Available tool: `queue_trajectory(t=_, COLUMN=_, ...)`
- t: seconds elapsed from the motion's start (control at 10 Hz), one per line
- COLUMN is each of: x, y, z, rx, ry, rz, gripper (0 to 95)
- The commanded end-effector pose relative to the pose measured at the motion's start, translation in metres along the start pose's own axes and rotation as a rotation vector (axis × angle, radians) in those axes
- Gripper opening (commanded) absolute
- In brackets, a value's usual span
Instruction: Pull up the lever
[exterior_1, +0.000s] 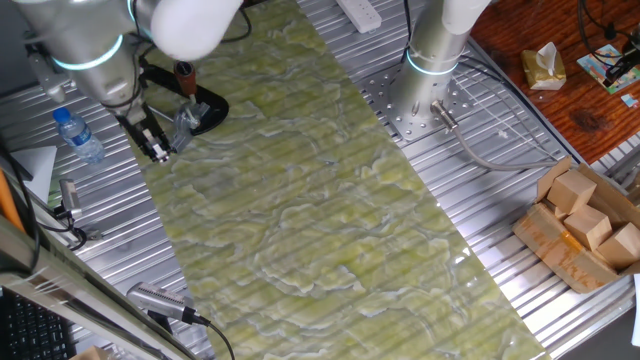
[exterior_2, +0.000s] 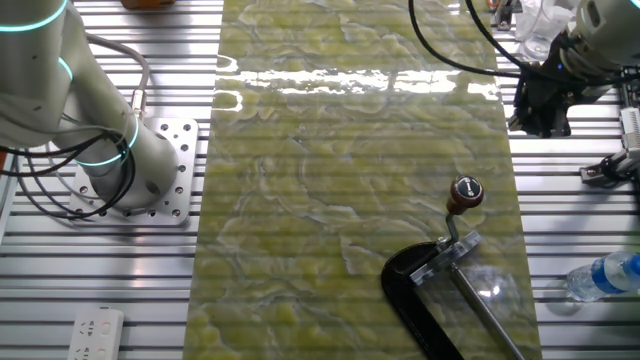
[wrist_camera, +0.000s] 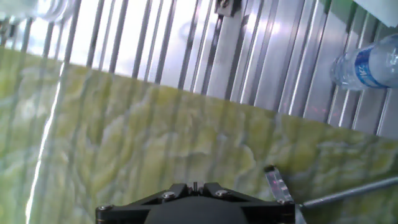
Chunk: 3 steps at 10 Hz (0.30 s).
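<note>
The black C-shaped clamp (exterior_2: 415, 300) lies on the green marbled mat (exterior_2: 350, 200). Its lever (exterior_2: 453, 228), a short silver arm with a dark-red knob (exterior_2: 465, 193), stands up from the clamp's screw end. The long silver rod (exterior_2: 488, 312) runs off toward the mat's edge. In one fixed view the knob (exterior_1: 184, 72) stands above the clamp (exterior_1: 208, 108). My gripper (exterior_1: 157, 146) hangs beside the clamp, apart from it, over the mat's edge. It also shows in the other fixed view (exterior_2: 542, 118). In the hand view the fingertips (wrist_camera: 194, 185) are together and hold nothing. The rod (wrist_camera: 351, 191) shows at the lower right.
A water bottle (exterior_2: 608, 276) lies on the slatted metal table near the clamp, also in the hand view (wrist_camera: 367, 62). The arm's base (exterior_2: 135, 175) stands across the mat. A box of wooden blocks (exterior_1: 585, 225) and a wooden desk (exterior_1: 560, 60) are at the far side.
</note>
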<state>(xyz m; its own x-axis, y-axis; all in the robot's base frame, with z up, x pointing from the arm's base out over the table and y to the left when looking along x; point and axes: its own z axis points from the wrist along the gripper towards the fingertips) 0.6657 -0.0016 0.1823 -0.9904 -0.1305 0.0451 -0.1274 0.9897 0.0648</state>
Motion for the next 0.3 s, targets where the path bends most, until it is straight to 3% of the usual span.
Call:
queue_trajectory(t=0.1, x=0.0015, y=0.0004, z=-0.0001, rx=-0.007, ry=0.007, rz=-0.023, gripper=0.0)
queue_trajectory(t=0.3, x=0.0016, y=0.0003, z=-0.0001, rx=-0.014, ry=0.010, rz=-0.037, gripper=0.0)
